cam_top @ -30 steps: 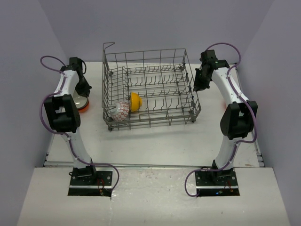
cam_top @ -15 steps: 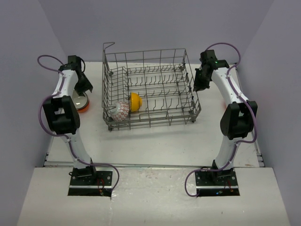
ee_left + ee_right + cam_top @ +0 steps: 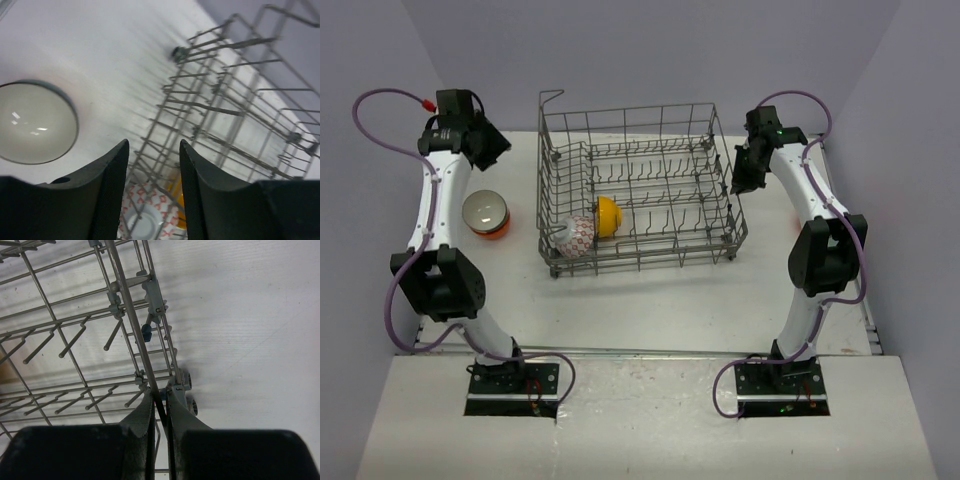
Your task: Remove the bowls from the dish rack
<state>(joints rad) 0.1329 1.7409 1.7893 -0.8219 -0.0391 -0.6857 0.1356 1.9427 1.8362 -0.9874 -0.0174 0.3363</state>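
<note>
Pale bowl (image 3: 485, 208), stacked on an orange bowl (image 3: 493, 232), sits left of the dish rack (image 3: 630, 128). My left gripper (image 3: 152, 150) hovers nearby, jaws apart, empty. A red-patterned bowl (image 3: 578, 236) and a yellow bowl (image 3: 609, 215) wait inside its left end. My right gripper (image 3: 160, 402) pinches its right wall, presumably steadying it.

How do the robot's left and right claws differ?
The left gripper stands open and holds nothing; the right gripper is shut on a wire of the dish rack. The left hangs off the rack's left side; the right is at its right wall. Both have black fingers.
</note>
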